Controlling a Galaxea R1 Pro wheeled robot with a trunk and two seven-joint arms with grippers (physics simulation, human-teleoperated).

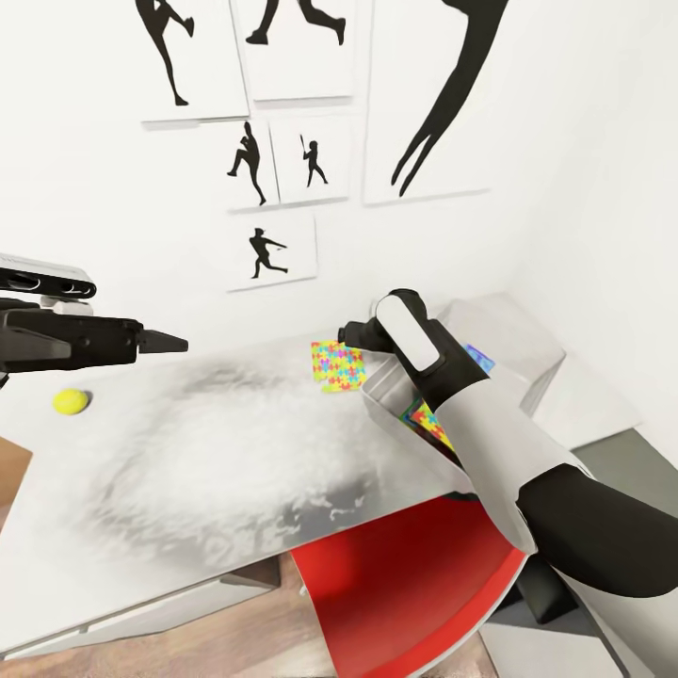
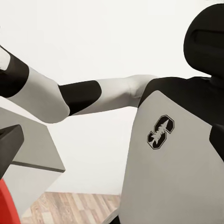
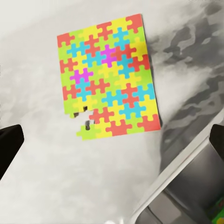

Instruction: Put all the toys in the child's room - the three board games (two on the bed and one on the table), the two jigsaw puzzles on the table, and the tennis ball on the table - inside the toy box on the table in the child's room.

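One jigsaw puzzle (image 3: 108,78) and the tennis ball (image 1: 71,402) lay on the table (image 1: 217,452). Another puzzle (image 1: 428,422) sat inside the toy box (image 1: 395,400). The right gripper (image 3: 112,140) was wide and empty.

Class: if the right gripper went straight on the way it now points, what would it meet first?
Probably the jigsaw puzzle lying flat on the table; the right gripper points down at it, fingers apart. Depth is uncertain.
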